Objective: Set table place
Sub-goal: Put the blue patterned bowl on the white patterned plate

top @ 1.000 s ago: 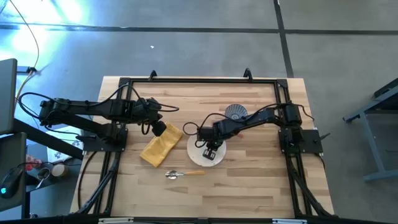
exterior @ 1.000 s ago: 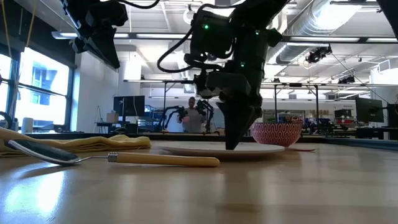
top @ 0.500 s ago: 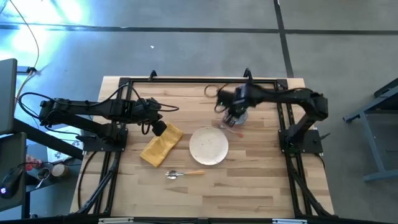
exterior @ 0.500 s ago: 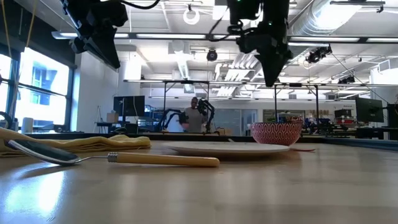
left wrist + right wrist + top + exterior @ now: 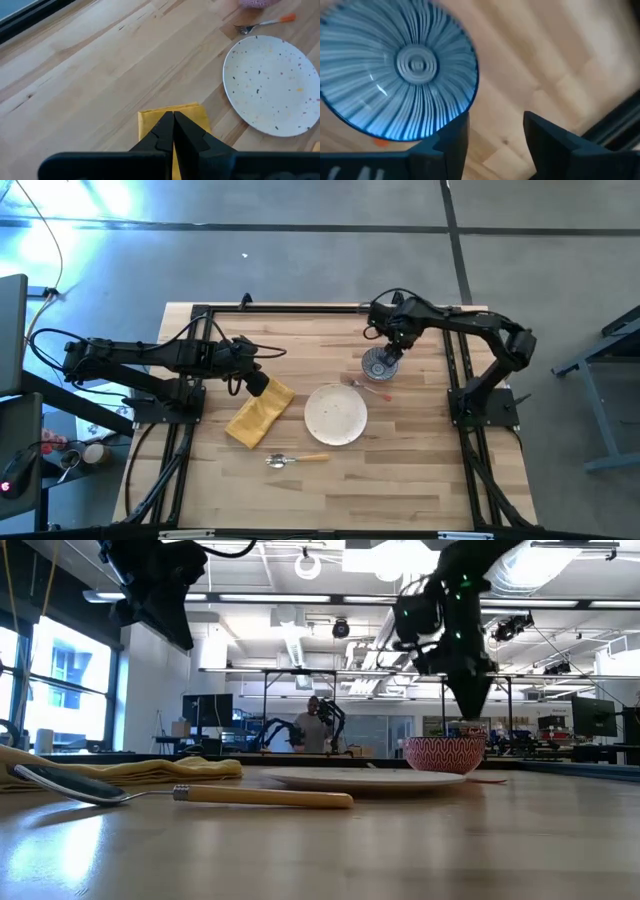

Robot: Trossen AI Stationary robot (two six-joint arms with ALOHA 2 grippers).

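Tabletop of pale wood carries the whole setting, with a black rail running round its edges. Biggest on it is the cream speckled plate, lying flat near the middle. Just left of the plate lies the folded yellow napkin, set at a slant. Behind the plate and to its right stands the small bowl, blue-striped inside and red-patterned outside in the low view. The fork with its orange handle lies between bowl and plate, close to both. The spoon, metal with a yellow handle, lies near the front edge, a little apart from the plate.

The right arm reaches in from its base at the right side, folded at the elbow and stretched along the far edge, with its wrist turned down over the bowl. The right hand hangs just above the bowl's far rim; its wrist camera shows the two dark fingers spread apart with bare wood between them, holding nothing, one finger at the bowl's edge.

The left arm is held stretched out in the air from the left side toward the napkin. The left hand sits over the napkin's far end, its fingers pressed together, empty.

A person stands far back in the room.
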